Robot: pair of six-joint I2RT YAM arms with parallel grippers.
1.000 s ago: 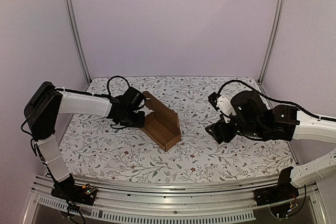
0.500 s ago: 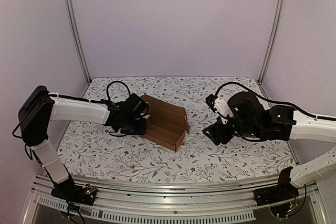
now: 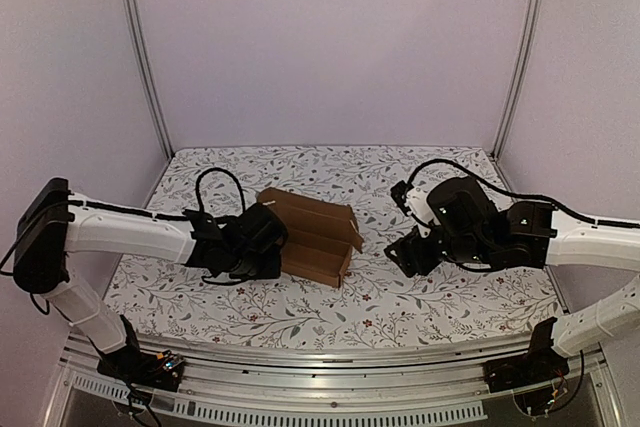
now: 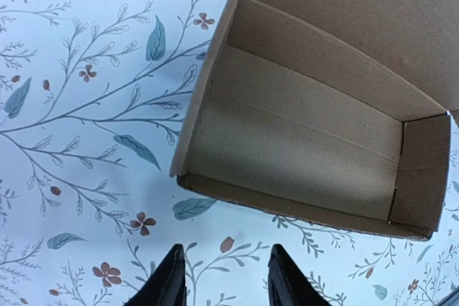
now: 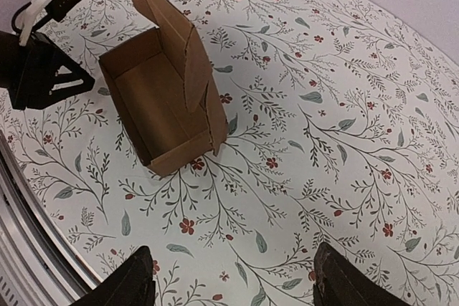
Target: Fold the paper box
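The paper box (image 3: pixel 316 239) is a plain brown open carton lying on the floral table, its lid flap standing up along the far side. In the left wrist view the paper box (image 4: pixel 301 155) shows its bare inside just beyond my fingertips. My left gripper (image 3: pixel 276 257) sits at the box's near-left end, and it (image 4: pixel 228 281) is open with only tablecloth between the fingers, clear of the cardboard. My right gripper (image 3: pixel 400 253) hovers to the right of the box, apart from it. In its own view the right gripper (image 5: pixel 233 281) is wide open and the paper box (image 5: pixel 161 109) lies well ahead.
A floral cloth covers the table (image 3: pixel 400 307). Purple walls and metal posts (image 3: pixel 517 57) close in the back and sides. The table's near rail (image 5: pixel 21 249) shows at the lower left of the right wrist view, and the left wrist (image 5: pixel 39 69) sits by the box's left end.
The box has turned and settled lower, with its long side now running left to right. My left gripper has slid toward the near side along the box's left end. The right gripper has edged left.
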